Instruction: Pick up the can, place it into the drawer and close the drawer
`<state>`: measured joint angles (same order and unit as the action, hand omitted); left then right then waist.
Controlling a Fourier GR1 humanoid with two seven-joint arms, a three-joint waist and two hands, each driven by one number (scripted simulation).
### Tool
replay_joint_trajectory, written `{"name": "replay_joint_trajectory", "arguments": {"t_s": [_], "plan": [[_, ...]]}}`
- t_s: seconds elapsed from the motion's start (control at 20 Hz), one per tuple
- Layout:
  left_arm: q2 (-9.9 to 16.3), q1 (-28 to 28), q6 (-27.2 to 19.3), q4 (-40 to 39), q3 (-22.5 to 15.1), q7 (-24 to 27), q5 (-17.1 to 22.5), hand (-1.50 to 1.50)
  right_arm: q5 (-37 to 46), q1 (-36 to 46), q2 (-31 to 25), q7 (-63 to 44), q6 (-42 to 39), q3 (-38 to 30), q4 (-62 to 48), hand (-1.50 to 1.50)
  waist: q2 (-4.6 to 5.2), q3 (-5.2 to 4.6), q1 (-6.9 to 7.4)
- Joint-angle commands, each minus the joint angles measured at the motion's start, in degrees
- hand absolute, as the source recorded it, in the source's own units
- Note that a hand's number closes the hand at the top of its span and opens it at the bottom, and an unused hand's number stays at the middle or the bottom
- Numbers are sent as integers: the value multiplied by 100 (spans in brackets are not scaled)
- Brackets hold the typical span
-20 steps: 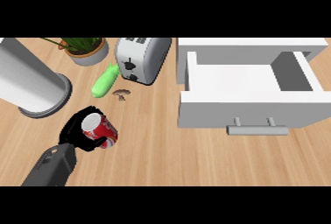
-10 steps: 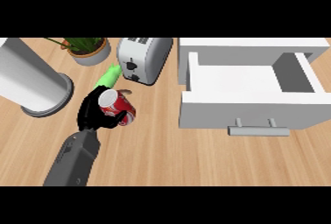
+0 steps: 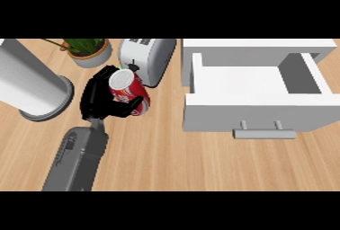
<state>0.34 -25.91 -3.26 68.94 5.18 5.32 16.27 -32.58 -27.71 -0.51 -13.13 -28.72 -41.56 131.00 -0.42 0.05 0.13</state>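
Note:
A red can (image 3: pixel 131 91) with a silver top is held above the counter at the left of the head view, tilted slightly. My left hand (image 3: pixel 97 96) is curled round it from the left, thumb across its lower side. The grey forearm (image 3: pixel 76 157) comes in from the lower left. The white drawer (image 3: pixel 247 111) stands pulled open at the right, its inside bare, with its bar handle (image 3: pixel 264 133) facing me. The can is left of the drawer's front corner, apart from it. My right hand does not show.
A silver toaster (image 3: pixel 150 55) stands just behind the can. A potted plant (image 3: pixel 89 50) is at the back left. A tall grey cylinder on a round base (image 3: pixel 32 88) stands at the far left. A green thing's tip (image 3: pixel 118 68) peeks out behind the hand.
My left hand has carried the can up off the counter, away from me and to the right, in front of the toaster. The drawer has not moved.

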Motion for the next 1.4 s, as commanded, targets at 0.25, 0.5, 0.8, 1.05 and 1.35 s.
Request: {"name": "replay_joint_trajectory", "arguments": {"t_s": [0.25,0.5,0.8,1.05,1.35], "plan": [[58,-587,-965,1169,-455,-1237,-219,150,34,475,-195,-474,339,24,8,-150,36,-4,-24],[-32,-1370,-1710,974,-798,-1590,-374,150,-259,151,-141,-203,51,-136,-72,-150,36,-3,-88],[-32,-2230,-1987,290,-753,-1643,-364,150,-1,-79,46,57,60,237,77,-150,41,-3,-122],[-33,-3080,-2588,-190,-1172,-1760,-157,150,367,488,49,-242,450,414,125,-150,55,-3,-107],[-34,-3814,-3115,-1031,-1510,-1536,211,150,219,589,-174,-22,162,156,-519,-150,67,1,-181]]}}
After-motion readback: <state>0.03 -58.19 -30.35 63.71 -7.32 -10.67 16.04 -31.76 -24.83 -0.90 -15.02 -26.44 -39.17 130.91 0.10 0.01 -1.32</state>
